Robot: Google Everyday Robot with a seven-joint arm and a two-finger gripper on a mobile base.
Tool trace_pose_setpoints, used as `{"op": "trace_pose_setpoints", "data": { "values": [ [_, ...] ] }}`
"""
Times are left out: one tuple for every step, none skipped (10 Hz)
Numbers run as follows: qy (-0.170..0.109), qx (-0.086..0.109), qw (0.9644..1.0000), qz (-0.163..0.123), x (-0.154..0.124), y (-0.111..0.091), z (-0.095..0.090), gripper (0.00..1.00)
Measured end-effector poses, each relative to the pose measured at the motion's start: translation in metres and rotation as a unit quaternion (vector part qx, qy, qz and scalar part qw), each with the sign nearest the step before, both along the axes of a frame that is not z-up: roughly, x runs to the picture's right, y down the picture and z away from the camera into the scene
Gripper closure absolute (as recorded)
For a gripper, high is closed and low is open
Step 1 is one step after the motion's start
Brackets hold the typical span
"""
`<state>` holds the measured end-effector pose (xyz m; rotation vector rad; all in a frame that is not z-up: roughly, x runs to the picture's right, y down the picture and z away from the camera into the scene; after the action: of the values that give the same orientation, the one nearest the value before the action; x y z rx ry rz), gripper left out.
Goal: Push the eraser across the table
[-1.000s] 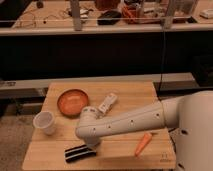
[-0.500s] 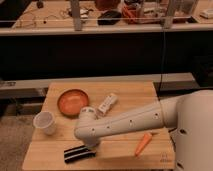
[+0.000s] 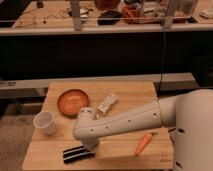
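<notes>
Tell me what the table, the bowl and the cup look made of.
Table: pale wood, matte, with grain tone and a seam line across it. Bowl: orange, smooth and even, probably plastic or glazed ceramic. Cup: whitish, thin-rimmed, likely plastic or paper. The gripper sits low by the eraser near the front edge.

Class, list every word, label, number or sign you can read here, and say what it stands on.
No text can be read.
Dark mark near the table's front right corner: too small to read.
White packet beside the bowl: any label is blurred.
The gripper, down at the eraser, shows no lettering.
</notes>
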<state>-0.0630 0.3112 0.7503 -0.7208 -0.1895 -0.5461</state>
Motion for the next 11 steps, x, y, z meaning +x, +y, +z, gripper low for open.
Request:
{"op": "trace_pose_setpoints", "data": {
  "values": [
    [0.0, 0.0, 1.0, -0.001, 0.0, -0.0002, 0.0, 0.99],
    [0.0, 0.0, 1.0, -0.003, -0.0005, 0.0009, 0.001, 0.99],
    [0.0, 0.0, 1.0, -0.002, -0.0028, 0.0027, 0.0032, 0.99],
    [0.0, 0.0, 1.0, -0.002, -0.0023, 0.0025, 0.0023, 0.99],
    [0.0, -0.001, 1.0, -0.002, -0.0029, 0.0015, -0.0003, 0.99],
    [0.0, -0.001, 1.0, -0.001, -0.003, 0.0012, -0.0011, 0.99],
    [0.0, -0.001, 1.0, -0.001, -0.0029, 0.001, -0.0011, 0.99],
    [0.0, -0.001, 1.0, -0.001, -0.003, 0.001, -0.001, 0.99],
    [-0.001, -0.001, 1.0, -0.004, -0.0038, 0.0025, 0.0007, 0.99],
    [0.0, -0.001, 1.0, -0.003, -0.0054, 0.0037, 0.003, 0.99],
    [0.0, -0.001, 1.0, -0.003, -0.0049, 0.0033, 0.0009, 0.99]
  ]
}}
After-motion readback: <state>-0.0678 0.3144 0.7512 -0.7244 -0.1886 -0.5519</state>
